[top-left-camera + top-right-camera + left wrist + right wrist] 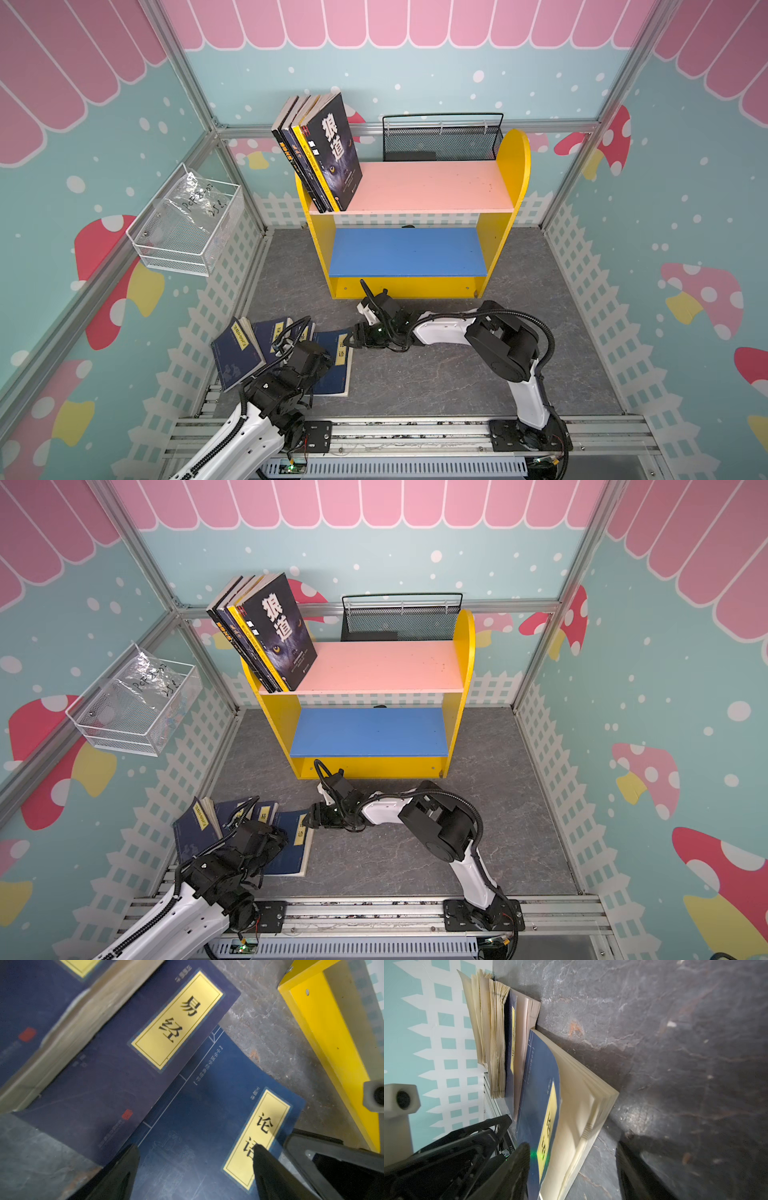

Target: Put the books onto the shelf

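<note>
At lower left a blue paperback [338, 376] lies on the table [436, 374], its page edge between the parted right claw [575, 1145], left claw [195, 1153] spread above; probably light but floppy, so bite deep.

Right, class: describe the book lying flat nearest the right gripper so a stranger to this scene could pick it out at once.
Start at the yellow-sided shelf, then drop to the navy books clustered on the grey floor before its left end in the top views. Take the rightmost one, flat by the right gripper: brighter blue than its neighbours, yellow label reading 论语.
</note>
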`<state>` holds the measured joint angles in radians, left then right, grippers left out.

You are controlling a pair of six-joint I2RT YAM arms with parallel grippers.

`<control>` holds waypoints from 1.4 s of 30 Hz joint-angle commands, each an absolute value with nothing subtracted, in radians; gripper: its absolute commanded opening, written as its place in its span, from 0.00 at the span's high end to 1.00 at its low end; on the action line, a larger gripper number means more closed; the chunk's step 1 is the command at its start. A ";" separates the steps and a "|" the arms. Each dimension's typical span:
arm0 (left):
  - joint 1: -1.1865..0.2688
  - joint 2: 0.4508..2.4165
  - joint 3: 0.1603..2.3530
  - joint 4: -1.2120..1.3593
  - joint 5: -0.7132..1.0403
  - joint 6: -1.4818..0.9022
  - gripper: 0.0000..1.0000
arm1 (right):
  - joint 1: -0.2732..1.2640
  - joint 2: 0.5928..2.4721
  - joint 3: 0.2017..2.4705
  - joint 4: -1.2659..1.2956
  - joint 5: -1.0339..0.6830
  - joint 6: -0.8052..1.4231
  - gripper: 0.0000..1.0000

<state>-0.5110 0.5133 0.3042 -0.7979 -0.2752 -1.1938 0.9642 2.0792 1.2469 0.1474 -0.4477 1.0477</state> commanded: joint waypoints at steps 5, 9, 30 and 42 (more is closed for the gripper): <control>-0.506 0.505 0.244 -0.727 -0.214 -1.226 0.12 | 0.993 2.152 1.285 0.186 -0.477 1.103 0.37; -0.506 0.494 0.232 -0.694 -0.189 -1.229 0.12 | 1.000 2.157 1.299 0.192 -0.473 1.108 0.39; -0.505 0.386 0.173 -0.675 -0.151 -1.269 0.12 | 1.024 2.102 1.276 0.288 -0.460 1.122 0.64; -0.504 0.343 0.170 -0.687 -0.144 -1.283 0.12 | 1.030 2.119 1.276 0.319 -0.472 1.139 0.71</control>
<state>-0.5098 0.3508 0.1902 -0.6384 -0.1600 -1.2507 1.0210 2.1342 1.2766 0.2825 -0.4526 1.1103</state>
